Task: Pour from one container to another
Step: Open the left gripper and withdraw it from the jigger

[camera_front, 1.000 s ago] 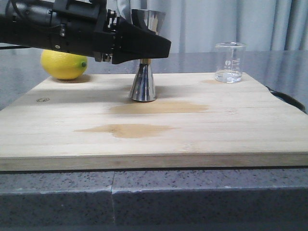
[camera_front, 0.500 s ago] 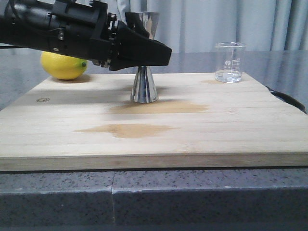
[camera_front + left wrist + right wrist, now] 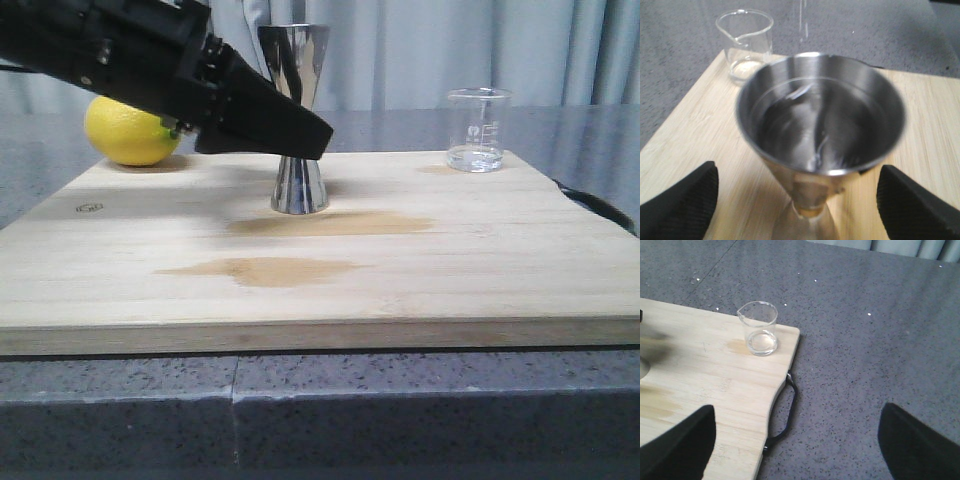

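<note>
Front view shows the steel jigger standing upright, its long axis vertical, on the wooden board near the middle of the far edge. Left wrist view looks into its upper cone, where clear liquid glints. The left gripper has its 2 fingers spread wide on either side of the jigger's waist, touching nothing. The glass beaker stands upright at the board's far right corner, well apart from the jigger, with a little clear liquid at its bottom and its pouring lip facing toward the jigger's side. The right gripper hangs open over the board's right edge. A lemon lies beside the far left corner.
</note>
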You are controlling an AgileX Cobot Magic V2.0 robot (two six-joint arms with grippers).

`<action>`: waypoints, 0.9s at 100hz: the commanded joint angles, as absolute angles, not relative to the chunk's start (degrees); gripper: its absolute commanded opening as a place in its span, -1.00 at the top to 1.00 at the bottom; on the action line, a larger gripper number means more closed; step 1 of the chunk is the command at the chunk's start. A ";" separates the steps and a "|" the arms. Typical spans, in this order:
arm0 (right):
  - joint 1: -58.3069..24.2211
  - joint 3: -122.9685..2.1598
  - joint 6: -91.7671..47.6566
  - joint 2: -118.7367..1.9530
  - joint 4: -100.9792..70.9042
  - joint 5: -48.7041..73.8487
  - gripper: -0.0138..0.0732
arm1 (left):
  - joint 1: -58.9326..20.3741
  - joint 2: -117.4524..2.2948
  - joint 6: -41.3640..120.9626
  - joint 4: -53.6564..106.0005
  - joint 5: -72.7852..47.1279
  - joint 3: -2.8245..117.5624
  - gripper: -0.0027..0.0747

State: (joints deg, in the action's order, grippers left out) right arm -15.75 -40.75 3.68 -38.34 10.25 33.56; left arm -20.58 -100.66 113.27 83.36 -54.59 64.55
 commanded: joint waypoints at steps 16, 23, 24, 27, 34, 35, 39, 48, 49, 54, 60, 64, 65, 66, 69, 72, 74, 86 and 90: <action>-15.86 -42.22 3.13 -38.03 11.26 29.14 -0.64 | -20.66 -88.22 93.02 68.56 -48.79 65.94 -0.62; -15.86 -42.22 3.13 -38.03 11.26 29.14 -0.64 | -20.66 -85.30 86.76 62.90 -47.60 65.94 -0.62; -15.86 -42.22 3.13 -38.03 11.26 29.14 -0.64 | -20.66 -85.02 86.14 61.77 -47.62 65.94 -0.62; -15.86 -42.22 3.13 -38.03 11.26 29.14 -0.64 | -20.66 -83.52 83.54 59.53 -47.22 65.94 -0.62; -15.86 -42.22 3.13 -38.03 11.26 29.14 -0.64 | -20.66 -80.38 76.33 53.64 -46.71 65.94 -0.62; -15.86 -42.22 3.13 -38.03 11.26 29.14 -0.64 | -20.66 -80.06 74.69 53.03 -46.58 65.94 -0.62; -15.86 -42.22 3.13 -38.03 11.26 29.14 -0.64 | -20.66 -78.08 70.66 49.42 -46.58 65.94 -0.62; -15.86 -42.22 3.13 -38.03 10.59 29.25 -0.64 | -20.66 -73.74 58.45 40.54 -46.58 65.94 -0.62; -15.86 -42.22 3.25 -38.03 10.44 29.25 -0.64 | -20.66 -73.40 56.61 39.79 -46.58 65.94 -0.62; -15.86 -42.22 3.34 -38.03 9.65 29.25 -0.64 | -20.66 -71.07 50.13 34.35 -46.58 65.94 -0.62; -15.86 -42.22 4.06 -38.03 9.27 29.25 -0.64 | -20.66 -68.13 42.46 26.85 -46.68 65.94 -0.62; -15.86 -42.22 5.02 -38.03 9.28 29.34 -0.64 | -20.66 -66.21 36.17 21.80 -46.68 65.94 -0.62; -15.86 -42.22 5.30 -38.03 9.28 29.34 -0.64 | -20.66 -65.89 35.08 20.99 -46.68 65.94 -0.62; -15.86 -42.22 5.43 -38.03 9.28 29.37 -0.64 | -20.66 -65.59 32.90 20.20 -46.68 65.94 -0.62; -15.86 -42.22 5.97 -38.03 9.28 29.47 -0.64 | -20.66 -64.08 28.61 16.45 -46.68 65.94 -0.61; -15.86 -42.22 6.53 -38.03 9.28 29.69 -0.64 | -20.66 -62.87 24.52 13.76 -46.80 65.94 -0.61; -15.86 -42.22 6.67 -38.03 9.28 29.84 -0.64 | -20.66 -62.01 21.73 11.91 -47.00 65.94 -0.61; -15.86 -42.22 6.91 -38.03 9.39 31.84 -0.64 | -20.66 -57.59 11.11 4.02 -49.66 65.94 -0.55; -15.86 -42.22 6.91 -38.03 9.39 32.70 -0.64 | -20.66 -56.18 8.02 1.99 -50.60 65.94 -0.50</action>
